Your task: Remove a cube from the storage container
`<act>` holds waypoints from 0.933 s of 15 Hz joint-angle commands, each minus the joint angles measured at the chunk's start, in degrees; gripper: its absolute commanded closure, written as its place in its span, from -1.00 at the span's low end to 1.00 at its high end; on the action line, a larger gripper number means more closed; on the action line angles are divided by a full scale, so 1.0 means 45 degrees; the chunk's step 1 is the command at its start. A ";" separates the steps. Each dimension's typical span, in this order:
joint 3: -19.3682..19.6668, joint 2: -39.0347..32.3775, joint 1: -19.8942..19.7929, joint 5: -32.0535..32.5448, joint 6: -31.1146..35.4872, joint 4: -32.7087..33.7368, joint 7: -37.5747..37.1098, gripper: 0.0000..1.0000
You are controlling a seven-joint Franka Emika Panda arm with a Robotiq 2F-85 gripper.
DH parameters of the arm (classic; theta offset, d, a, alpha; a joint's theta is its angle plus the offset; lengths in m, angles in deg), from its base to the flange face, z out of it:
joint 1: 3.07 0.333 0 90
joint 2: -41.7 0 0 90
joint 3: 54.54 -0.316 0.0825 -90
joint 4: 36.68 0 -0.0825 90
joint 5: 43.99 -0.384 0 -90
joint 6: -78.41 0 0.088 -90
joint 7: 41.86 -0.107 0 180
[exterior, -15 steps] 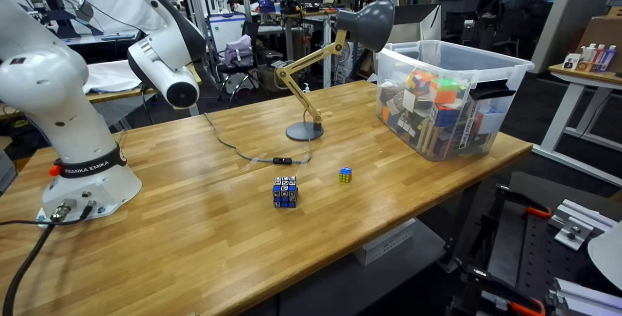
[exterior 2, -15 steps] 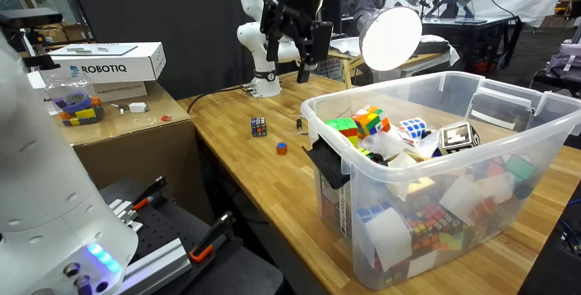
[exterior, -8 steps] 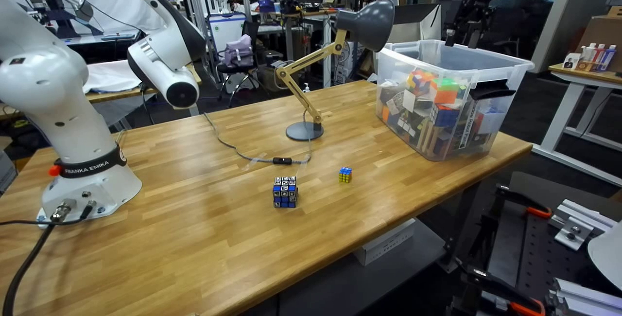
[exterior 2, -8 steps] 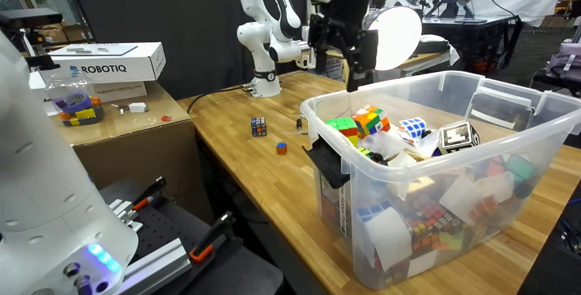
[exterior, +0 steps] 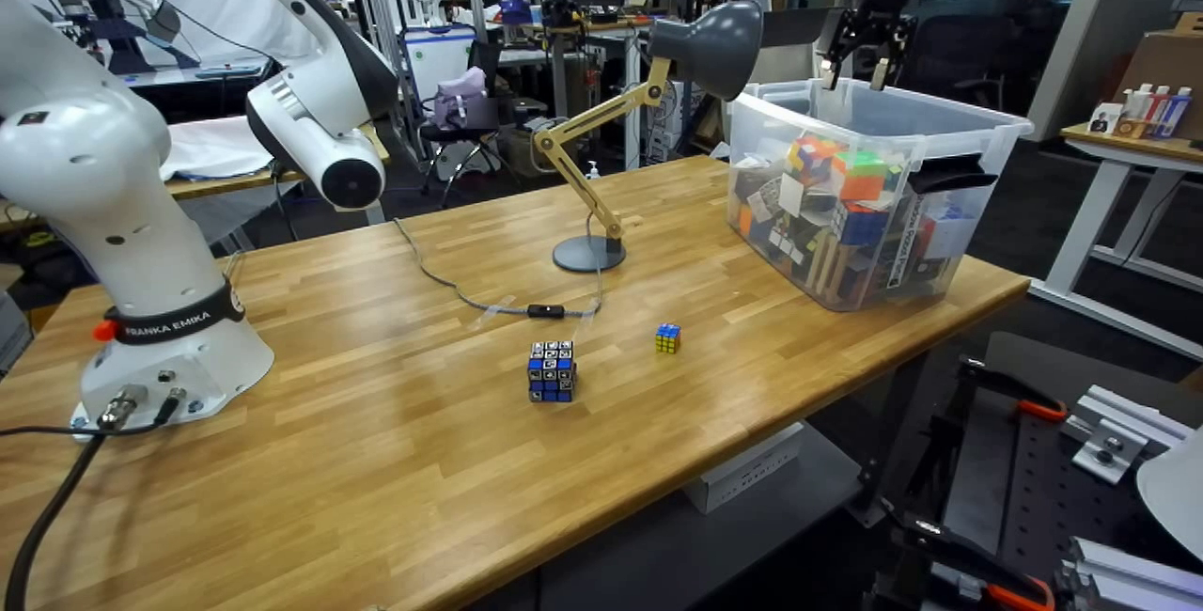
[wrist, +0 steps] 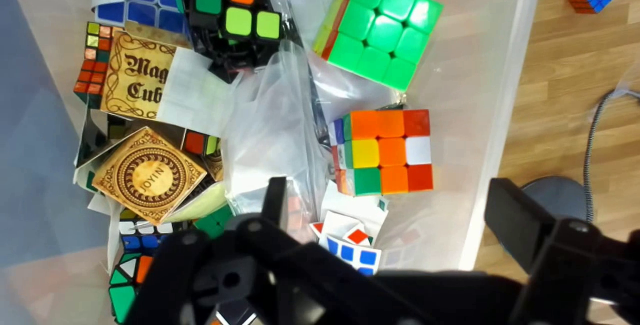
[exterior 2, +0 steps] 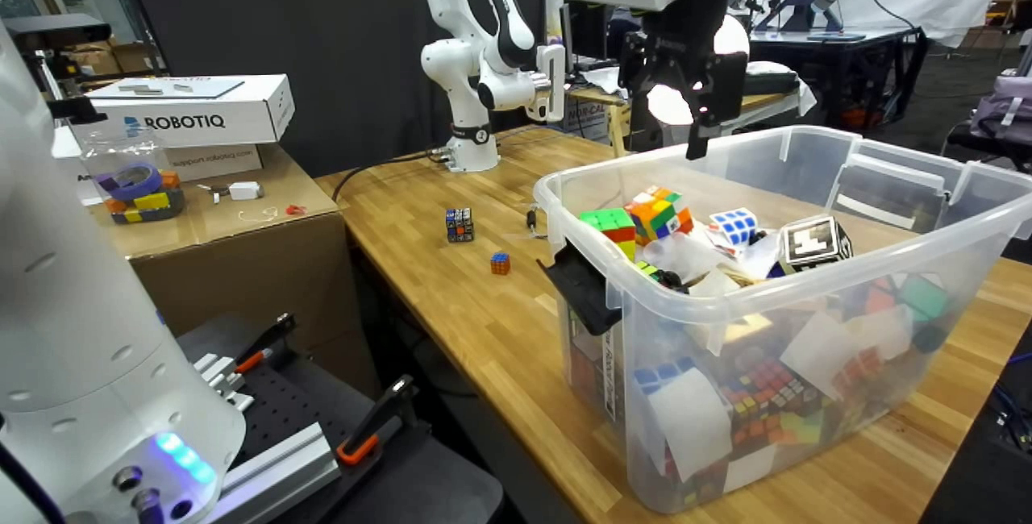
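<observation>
- The end effector (exterior 2: 671,143) hangs above the storage container (exterior 2: 701,306), its fingers (wrist: 275,200) spread wide
- The black cube with white marks (exterior 2: 813,243) lies inside the storage container, tilted on top of the other contents and apart from the end effector
- In the wrist view, a green-faced cube (wrist: 382,30) and a multicoloured cube (wrist: 392,152) lie near each other along a wall of the storage container, with clear plastic wrap (wrist: 265,130) beside them and a JOYIN box (wrist: 150,177) beyond it
- In both exterior views, a dark blue cube (exterior: 552,371) and a tiny cube (exterior: 667,338) rest on the worktop (exterior: 404,461), outside the storage container, near each other
- A desk lamp (exterior: 710,52) stands on the worktop, its cord (exterior: 458,289) lying in a loose curve
- A white robot arm (exterior: 103,188) is mounted at the far end of the worktop from the storage container
</observation>
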 commanded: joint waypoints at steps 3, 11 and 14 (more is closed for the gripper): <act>-0.0511 0.0021 -0.0536 0.0049 -0.0040 0.0042 -0.0035 -1.00; -0.0573 -0.0287 -0.0708 -0.0364 -0.0346 0.0423 -0.0317 -1.00; -0.0574 -0.0795 -0.0956 -0.0955 -0.0400 0.0935 -0.0639 -1.00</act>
